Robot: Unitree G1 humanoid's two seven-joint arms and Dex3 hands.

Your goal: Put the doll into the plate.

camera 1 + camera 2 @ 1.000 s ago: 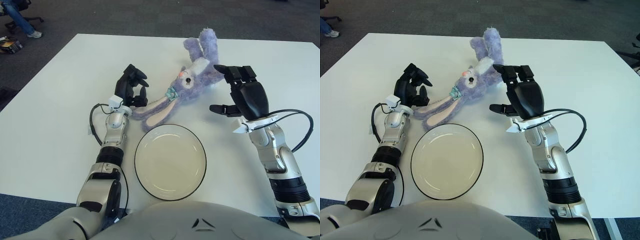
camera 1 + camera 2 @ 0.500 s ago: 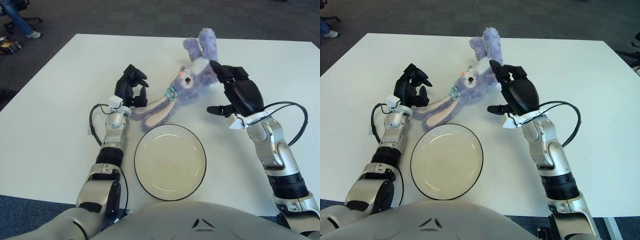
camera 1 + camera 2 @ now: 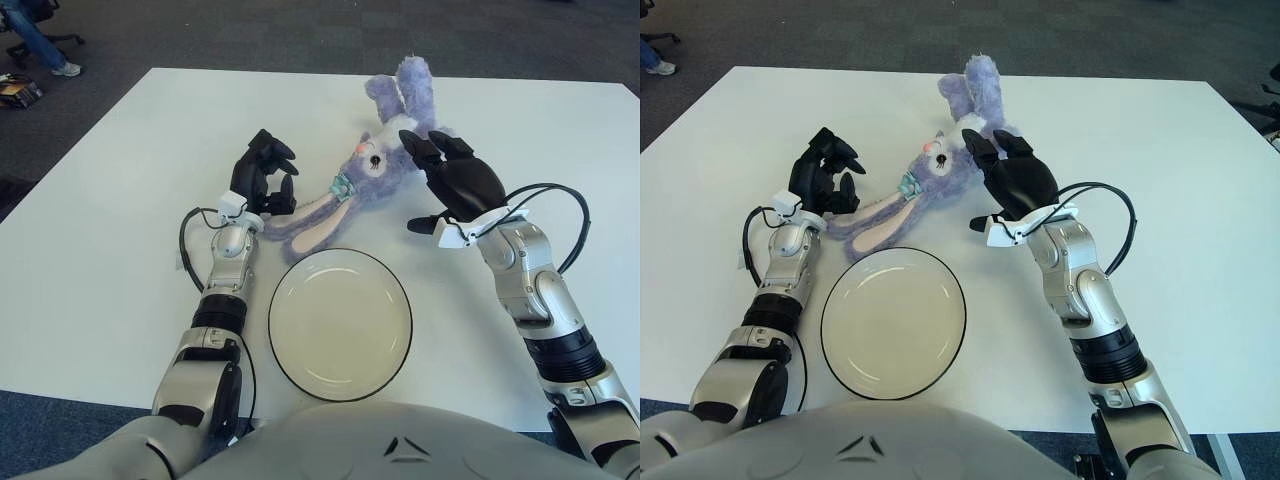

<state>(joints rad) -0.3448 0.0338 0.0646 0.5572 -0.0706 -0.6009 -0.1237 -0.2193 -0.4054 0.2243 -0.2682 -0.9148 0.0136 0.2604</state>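
Moved in a fair bit since a second ago: right hand (image 3: 445,180) now up against the doll (image 3: 365,170), where before just the fingertips reached over the doll's right edge. Fingers spread, reaching over the fuzzy body, not wrapped round anything yet; hard to tell whether the tips actually press into the fur. Doll, plate and left hand same as before.

No brands, labels or writing readable anywhere.

Biggest first: white table (image 3: 100,200), flat matte top, square-cut edges, dark carpet past the far edge. Loads of bare tabletop left of the doll and right of the doll.

Next, the plate (image 3: 341,324): round, cream, glossy, thin dark rim, sitting just on the near side of the doll, nothing in it. Small gap between rim and the doll's ear.

Then the doll itself: purple plush bunny, shaggy fur, lying flat on the table, legs toward the far edge, long pink-lined ears flopped toward the plate, a teal bit at the base of the ears.

Smallest: left hand (image 3: 262,175), black, jointed, just left of the doll's ears, fingers curled with nothing in them.
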